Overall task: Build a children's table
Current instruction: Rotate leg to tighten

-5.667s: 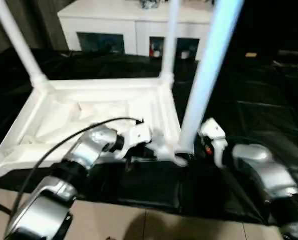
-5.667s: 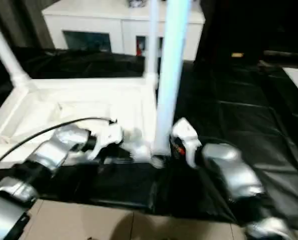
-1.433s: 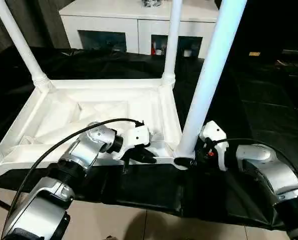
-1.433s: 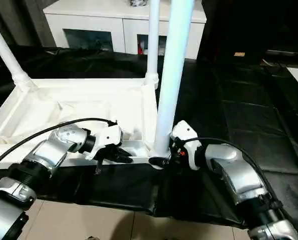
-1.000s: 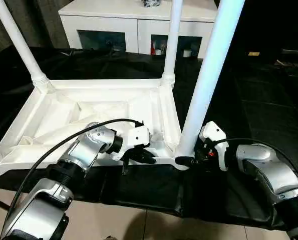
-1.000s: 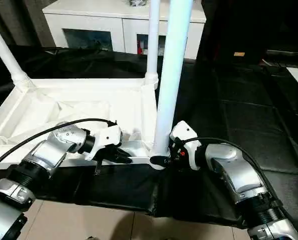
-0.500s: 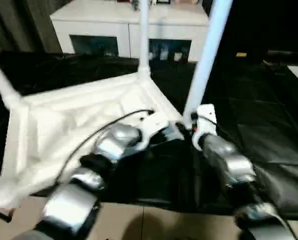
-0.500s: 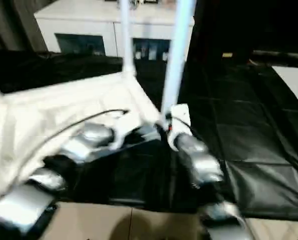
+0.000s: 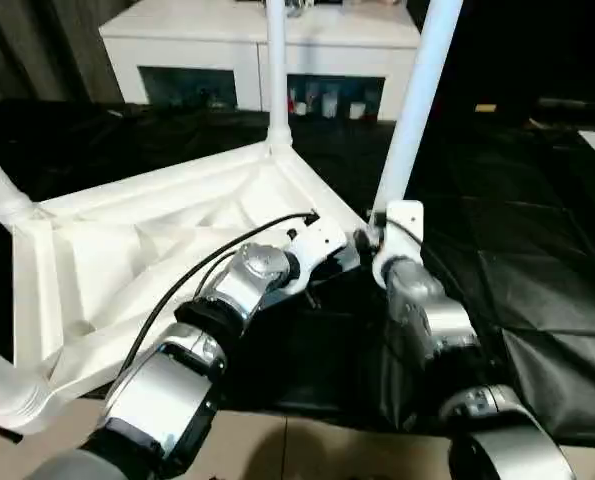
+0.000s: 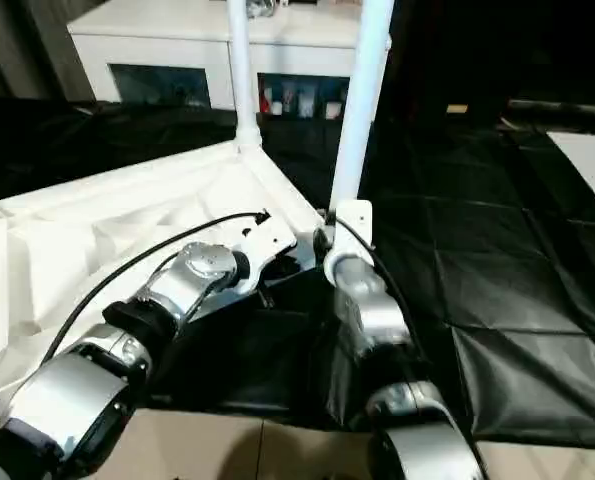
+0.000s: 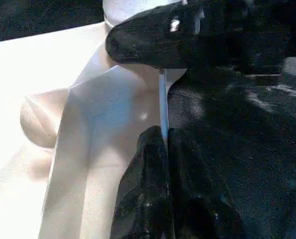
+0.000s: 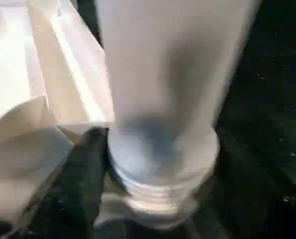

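No writing, label, brand, number or sign can be read anywhere in these pictures.
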{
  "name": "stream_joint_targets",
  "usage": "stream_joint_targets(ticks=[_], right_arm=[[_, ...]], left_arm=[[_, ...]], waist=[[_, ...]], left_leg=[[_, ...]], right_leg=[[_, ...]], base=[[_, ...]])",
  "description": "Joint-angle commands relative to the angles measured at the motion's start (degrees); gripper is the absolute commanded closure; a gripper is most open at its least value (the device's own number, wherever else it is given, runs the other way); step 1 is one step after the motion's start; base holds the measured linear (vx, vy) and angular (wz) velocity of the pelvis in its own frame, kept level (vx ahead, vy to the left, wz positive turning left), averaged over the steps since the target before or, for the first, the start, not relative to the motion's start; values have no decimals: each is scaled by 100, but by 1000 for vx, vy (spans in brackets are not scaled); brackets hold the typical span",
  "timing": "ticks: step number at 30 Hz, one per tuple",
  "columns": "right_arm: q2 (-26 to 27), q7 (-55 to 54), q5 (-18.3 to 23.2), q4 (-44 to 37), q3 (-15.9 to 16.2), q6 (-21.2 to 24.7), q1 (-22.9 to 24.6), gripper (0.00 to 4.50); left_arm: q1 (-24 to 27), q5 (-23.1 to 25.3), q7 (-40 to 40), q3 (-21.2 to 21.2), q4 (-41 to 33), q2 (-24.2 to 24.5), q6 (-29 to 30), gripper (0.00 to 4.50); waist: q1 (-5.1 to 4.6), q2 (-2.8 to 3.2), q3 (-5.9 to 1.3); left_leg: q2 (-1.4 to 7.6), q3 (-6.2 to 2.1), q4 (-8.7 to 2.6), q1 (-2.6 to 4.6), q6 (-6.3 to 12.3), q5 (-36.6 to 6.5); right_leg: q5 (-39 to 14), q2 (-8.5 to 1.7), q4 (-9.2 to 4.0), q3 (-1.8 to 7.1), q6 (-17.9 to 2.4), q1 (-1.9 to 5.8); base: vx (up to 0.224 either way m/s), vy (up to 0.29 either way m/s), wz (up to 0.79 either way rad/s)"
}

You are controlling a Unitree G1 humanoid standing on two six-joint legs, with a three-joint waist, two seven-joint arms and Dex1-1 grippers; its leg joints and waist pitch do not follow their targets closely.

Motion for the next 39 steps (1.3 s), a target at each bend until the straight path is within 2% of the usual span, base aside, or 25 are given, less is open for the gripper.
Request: stream_joint_targets(ticks=[1,2,3,6,8,10,11,12,13,14,16,17,19,20,23,25,28,29,32,34,35,39], right_arm=[[-286,387,-37,-294,97,84,220,78],[-407,529,-41,-454,127,95,268,70],[-551,757,-43,-622,189,102,325,62],[-970,1551,56,-1093,359,237,528,62],[-1306,2225,199,-1456,445,299,704,62],[-1306,2225,199,-1456,445,299,704,62],[-1800,3217,462,-1940,557,279,960,62],[-1939,3488,539,-2067,588,274,1028,62],[-2185,3946,677,-2302,645,282,1151,62],[-2259,4070,708,-2357,667,289,1183,62],[-2662,4751,868,-2652,788,387,1347,62],[-2662,4751,868,-2652,788,387,1347,62],[-2792,4987,905,-2762,814,466,1402,62],[-3021,5472,1019,-2974,942,642,1492,62],[-3153,5777,1039,-3056,1099,703,1525,62],[-3206,5909,1036,-3082,1180,701,1538,62],[-3299,6115,1049,-3130,1301,712,1564,62],[-3310,6211,1009,-3113,1325,696,1561,62],[-3277,6248,957,-3070,1324,695,1531,62],[-3225,6233,909,-3006,1328,698,1488,62],[-3207,6231,895,-2981,1329,687,1475,87],[-3092,6142,887,-2795,1307,595,1395,109]], left_arm=[[-45,140,42,28,35,251,-115,450],[-19,138,-51,16,12,288,-149,450],[11,142,-165,-8,-18,327,-201,450],[90,151,-437,-55,-95,433,-294,450],[166,132,-781,-112,-178,530,-437,450],[166,132,-781,-112,-178,530,-437,450],[341,28,-1593,-258,-455,715,-592,450],[395,-5,-1840,-308,-553,774,-615,450],[487,-60,-2266,-389,-715,873,-657,450],[520,-81,-2411,-421,-784,914,-658,450],[712,-226,-3213,-585,-1206,1161,-623,450],[712,-226,-3213,-585,-1206,1161,-623,450],[778,-281,-3474,-623,-1359,1251,-599,450],[862,-269,-3797,-727,-1602,1462,-485,450],[882,-218,-3788,-730,-1645,1563,-492,450],[901,-227,-3776,-699,-1696,1582,-455,450],[948,-241,-3827,-671,-1809,1618,-390,450],[1008,-255,-3894,-658,-1967,1664,-311,450],[1058,-277,-3917,-651,-2110,1703,-227,450],[1082,-293,-3936,-664,-2189,1728,-171,450],[1087,-294,-3935,-668,-2201,1731,-161,450],[1119,-289,-3918,-665,-2268,1739,-110,450]], waist=[[10,-51,-354],[29,-54,-359],[39,-52,-373],[48,-52,-381],[37,-55,-377],[55,-64,-377],[47,25,-365],[82,-20,-365],[90,-33,-361],[109,-16,-368],[125,27,-348],[134,9,-341],[171,27,-331],[193,8,-325],[235,26,-315],[242,3,-319],[247,0,-331],[255,-40,-334],[246,-32,-337],[249,-34,-347],[248,-33,-350],[239,-29,-350]], left_leg=[[134,-33,-450,6,363,-1261],[134,-31,-441,19,391,-1230],[143,-28,-428,2,466,-1043],[146,-27,-411,-13,589,-871],[149,-22,-401,-21,667,-875],[163,-19,-399,0,702,-883],[149,-17,-405,1,691,-992],[182,-22,-412,14,707,-1066],[195,-14,-405,5,780,-956],[206,-12,-402,14,793,-949],[216,-5,-416,36,741,-1097],[220,-7,-429,38,681,-1187],[229,-5,-443,67,570,-1319],[238,-3,-456,92,490,-1421],[249,7,-465,105,402,-1473],[244,1,-467,99,355,-1486],[235,-5,-459,71,365,-1344],[243,-14,-460,52,399,-1233],[236,1,-446,52,435,-1115],[230,-1,-437,37,470,-981],[227,2,-431,41,482,-961],[224,3,-429,44,474,-975]], right_leg=[[-1566,-297,-397,231,-1110,311],[-1528,-297,-404,232,-1105,318],[-1227,-297,-363,243,-1181,330],[-917,-288,-326,238,-1278,355],[-875,-300,-312,243,-1357,358],[-875,-299,-313,249,-1406,355],[-930,-282,-345,232,-1435,351],[-912,-293,-354,237,-1410,388],[-712,-300,-307,268,-1482,373],[-673,-304,-293,268,-1533,365],[-857,-302,-312,267,-1552,341],[-1001,-305,-330,267,-1537,350],[-1216,-295,-341,269,-1498,325],[-1355,-296,-352,271,-1470,308],[-1385,-293,-352,281,-1445,287],[-1462,-307,-347,283,-1409,294],[-1457,-316,-344,285,-1347,315],[-1406,-327,-322,286,-1341,326],[-1311,-313,-320,286,-1360,307],[-1136,-310,-293,283,-1398,321],[-1117,-307,-290,281,-1402,320],[-1128,-308,-293,278,-1417,320]], base=[[0,0,0],[0,0,0],[0,0,0],[0,0,0],[0,0,0],[0,0,0],[0,0,0],[0,0,0],[0,0,0],[0,0,0],[0,0,0],[0,0,0],[0,0,0],[0,0,0],[0,0,0],[0,0,0],[0,0,0],[0,0,0],[0,0,0],[0,0,0],[0,0,0],[0,0,0]])
